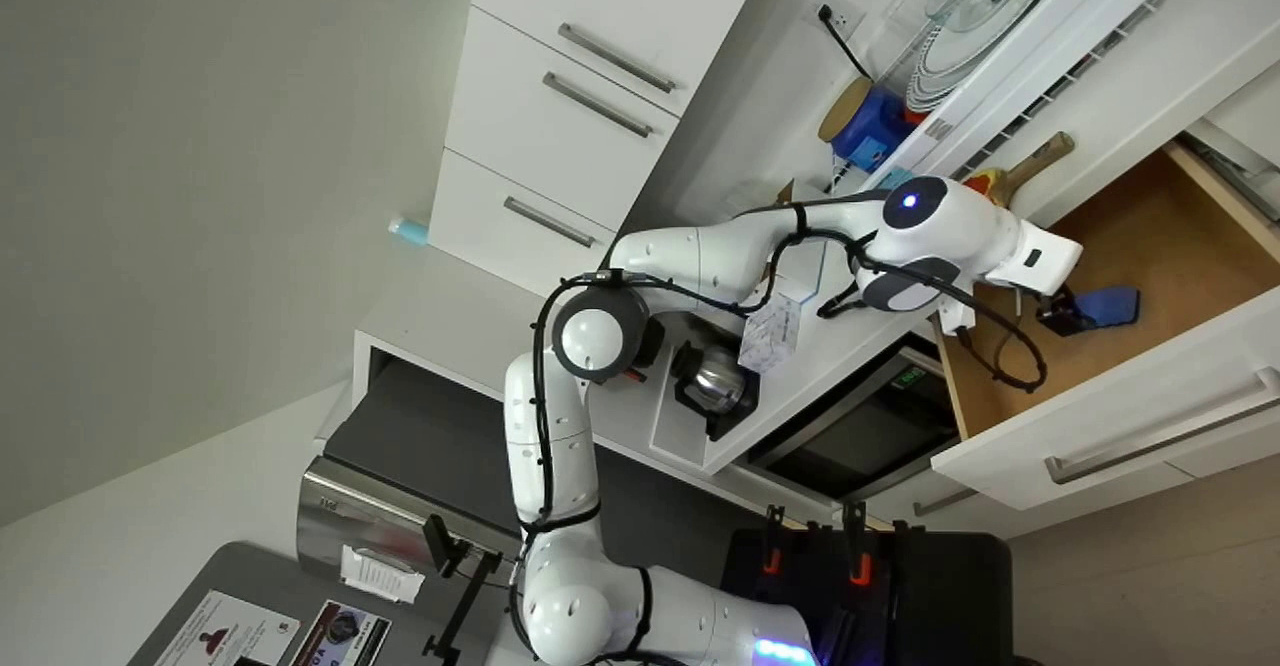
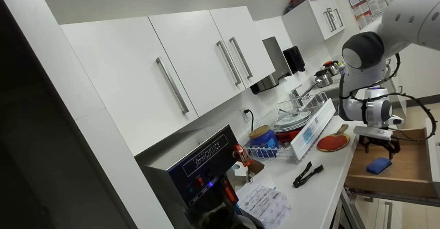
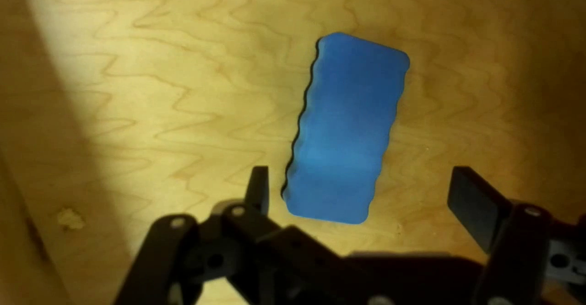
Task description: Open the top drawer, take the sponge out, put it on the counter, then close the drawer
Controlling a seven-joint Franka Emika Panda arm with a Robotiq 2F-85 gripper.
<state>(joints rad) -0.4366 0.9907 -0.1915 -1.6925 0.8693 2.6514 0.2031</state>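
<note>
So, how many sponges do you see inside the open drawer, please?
1. The blue sponge lies flat in the top drawer, near the open claw. The arm hides part of the drawer, so others may be hidden.

Top drawer (image 1: 1160, 386) cut off, both ext. views; claw (image 3: 360, 183) too (wrist cam, btm edge).

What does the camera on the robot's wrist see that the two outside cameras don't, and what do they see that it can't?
Only the wrist view: the squiggly grain in the wood of the top drawer, and a small pale mark on that wood.

Only the exterior views: the long pale counter, the blue tub with its tan lid, the stacked plates and the robot's white arm.

All share: the blue sponge in the drawer, and the black gripper.
</note>
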